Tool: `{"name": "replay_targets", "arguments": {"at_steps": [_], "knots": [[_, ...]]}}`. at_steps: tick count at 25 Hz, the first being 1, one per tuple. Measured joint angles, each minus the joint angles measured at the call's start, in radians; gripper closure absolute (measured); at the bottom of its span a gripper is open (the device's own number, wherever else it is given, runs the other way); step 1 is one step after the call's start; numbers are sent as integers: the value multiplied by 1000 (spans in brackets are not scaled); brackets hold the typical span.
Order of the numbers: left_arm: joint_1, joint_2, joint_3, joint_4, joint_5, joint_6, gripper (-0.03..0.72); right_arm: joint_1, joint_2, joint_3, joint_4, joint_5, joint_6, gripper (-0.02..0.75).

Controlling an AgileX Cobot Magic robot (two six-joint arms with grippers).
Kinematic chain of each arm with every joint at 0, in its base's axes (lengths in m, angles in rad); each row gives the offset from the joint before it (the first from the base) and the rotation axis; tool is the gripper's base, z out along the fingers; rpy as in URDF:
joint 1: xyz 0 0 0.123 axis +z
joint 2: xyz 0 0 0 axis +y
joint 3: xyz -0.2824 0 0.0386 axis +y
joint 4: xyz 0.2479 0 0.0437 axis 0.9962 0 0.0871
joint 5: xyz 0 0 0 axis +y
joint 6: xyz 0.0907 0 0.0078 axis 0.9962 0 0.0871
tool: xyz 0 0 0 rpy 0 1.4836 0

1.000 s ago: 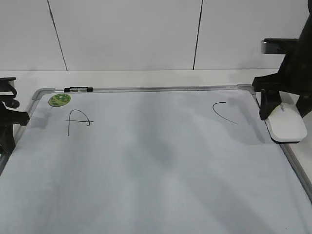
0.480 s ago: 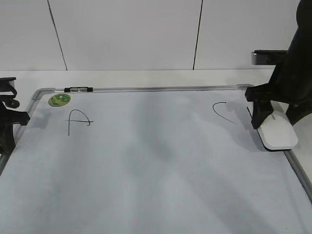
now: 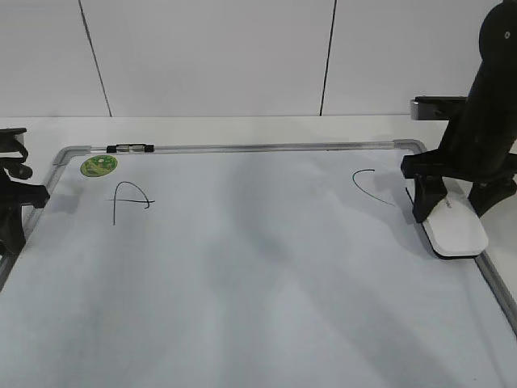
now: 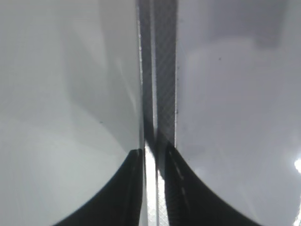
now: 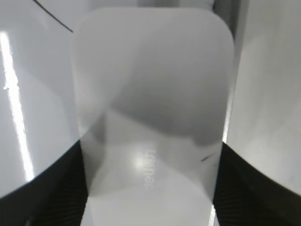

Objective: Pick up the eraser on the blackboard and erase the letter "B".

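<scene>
our right gripper [image 3: 454, 212] is clamped on the eraser [image 3: 455, 229], one black finger on each long side, at the 3 o'clock edge of the blackboard [image 3: 242, 291]. in the right wrist view the eraser [image 5: 153, 108] fills the middle of the frame, white with faint grey lettering, and the dark fingers [image 5: 42, 188] press against both of its flanks. the eraser is over the board's silver frame, with its far end under the gripper. just beside it, toward 9 o'clock, we see a thin black curved stroke, the letter c [image 3: 370, 186]. the letter a [image 3: 129, 200] sits near the 10 o'clock corner, below the round green sticker [image 3: 98, 166], and a small black-and-silver marker [image 3: 129, 149] lies on the top frame at about 11 o'clock. we can find no "b" anywhere on the white surface. our left gripper [image 3: 12, 212] rests at the board's 9 o'clock edge; its wrist camera shows the frame rail [image 4: 157, 70] running between two dark fingers [image 4: 117, 193] that stand slightly apart, holding nothing.
</scene>
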Motion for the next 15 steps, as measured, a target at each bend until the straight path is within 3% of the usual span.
{"name": "replay_targets", "arguments": {"at_steps": [15], "knots": [[0, 0, 0, 0, 0, 0, 557, -2, 36, 0, -8, -10, -2, 206]]}}
